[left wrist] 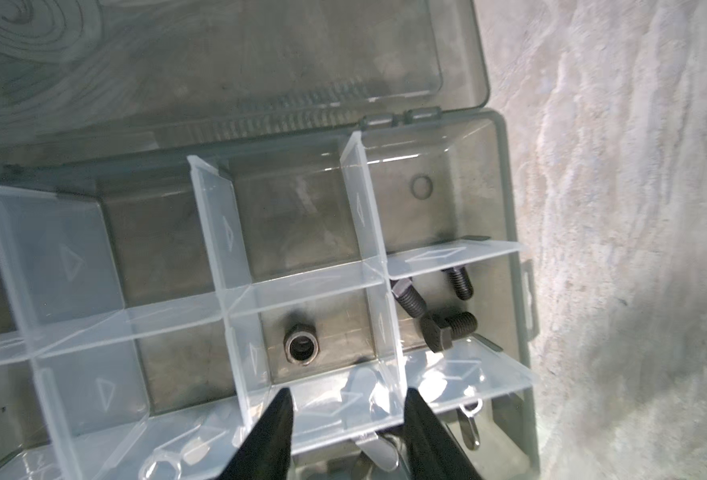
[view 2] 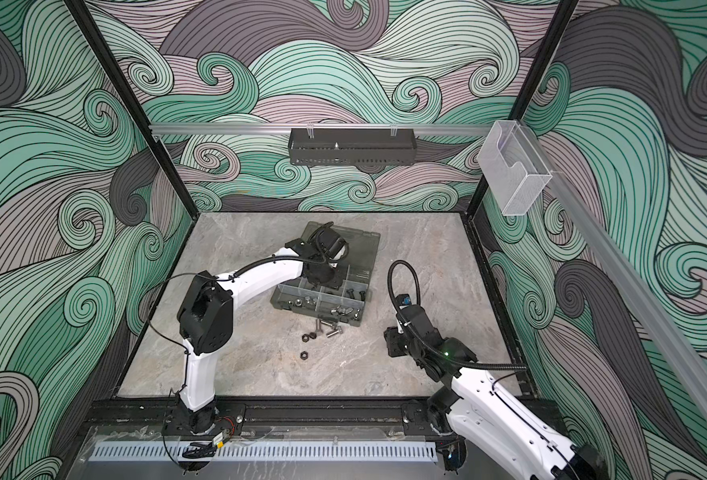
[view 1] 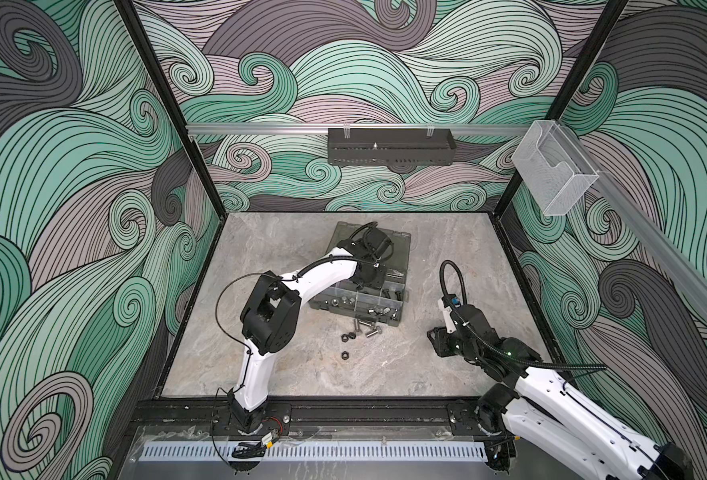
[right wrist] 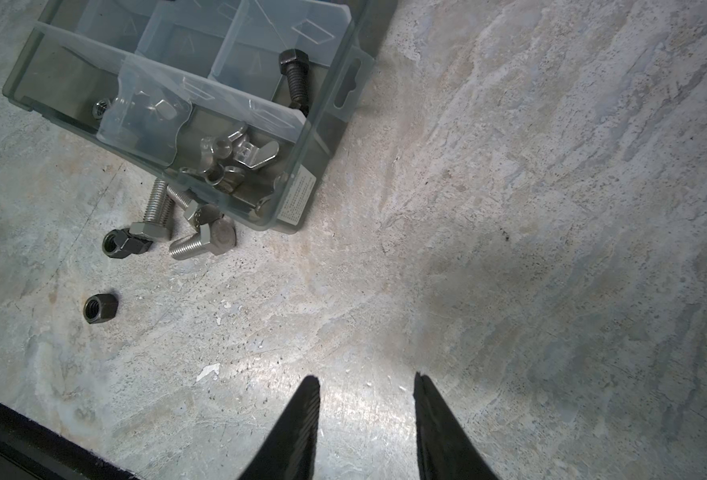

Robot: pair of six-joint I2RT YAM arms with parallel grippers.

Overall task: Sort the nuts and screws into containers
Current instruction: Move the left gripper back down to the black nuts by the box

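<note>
left gripper (left wrist: pixel 348 392) apart, empty, just above containers (left wrist: pixel 505 208); could snag a divider (left wrist: pixel 368 208), spilling sorted nuts (left wrist: pixel 300 347). right gripper (right wrist: pixel 366 378) apart, empty.

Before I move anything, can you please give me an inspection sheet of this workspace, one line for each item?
surface: grey marbled tabletop.
job's things: open organiser case holds black hex bolts, one black nut and wing nuts in separate cells; silver hex bolts and black nuts lie loose on the tabletop.
clutter: one small white fleck.
grippers: left end effector open, empty, over the case; right end effector open, empty, over bare tabletop.
cables: corrugated hose arcs above the right arm; thin black cable loops off the left arm.
surroundings: wave-pattern walls, black perforated tray on the rear rail, white mesh basket on the side rail.
</note>
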